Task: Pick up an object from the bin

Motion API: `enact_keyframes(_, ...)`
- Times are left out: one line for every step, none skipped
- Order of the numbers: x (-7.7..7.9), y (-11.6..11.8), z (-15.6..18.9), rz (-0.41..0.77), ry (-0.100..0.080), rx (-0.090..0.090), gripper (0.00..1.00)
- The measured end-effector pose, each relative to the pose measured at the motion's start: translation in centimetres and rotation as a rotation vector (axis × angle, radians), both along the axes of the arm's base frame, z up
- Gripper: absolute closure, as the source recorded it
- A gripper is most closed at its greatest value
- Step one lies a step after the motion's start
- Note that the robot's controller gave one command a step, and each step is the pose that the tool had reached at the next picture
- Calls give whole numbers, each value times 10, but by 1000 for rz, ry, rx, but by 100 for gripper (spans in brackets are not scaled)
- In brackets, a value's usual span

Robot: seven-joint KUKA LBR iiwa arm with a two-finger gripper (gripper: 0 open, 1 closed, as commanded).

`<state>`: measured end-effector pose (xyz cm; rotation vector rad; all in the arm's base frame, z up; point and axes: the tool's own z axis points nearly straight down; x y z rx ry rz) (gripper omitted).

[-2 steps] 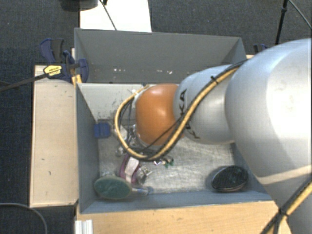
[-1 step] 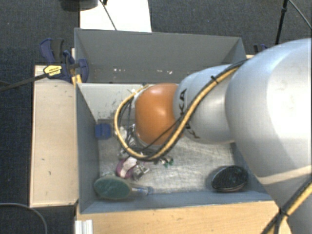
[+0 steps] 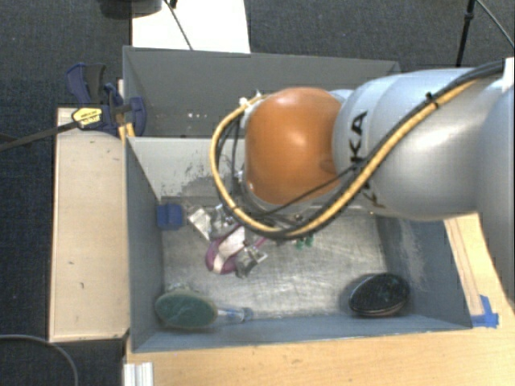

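My gripper reaches down under the arm's wrist into the left middle of the bin. It is right against a purple and white crumpled thing, which lies on the bin floor at its left side. A crinkled silvery wrapper lies just above that, and a small blue block sits further left by the bin wall. A small green piece peeks out beneath the arm's cables. Whether anything is in the gripper's hold is hidden.
A round green brush with a clear handle lies at the front left corner. A black oval disc rests at the front right. The arm and its orange cover hide the bin's middle and back right.
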<state>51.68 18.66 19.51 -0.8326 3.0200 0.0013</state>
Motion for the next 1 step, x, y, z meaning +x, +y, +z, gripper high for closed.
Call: enact_keyframes(1,1,58,326,1,-3,100)
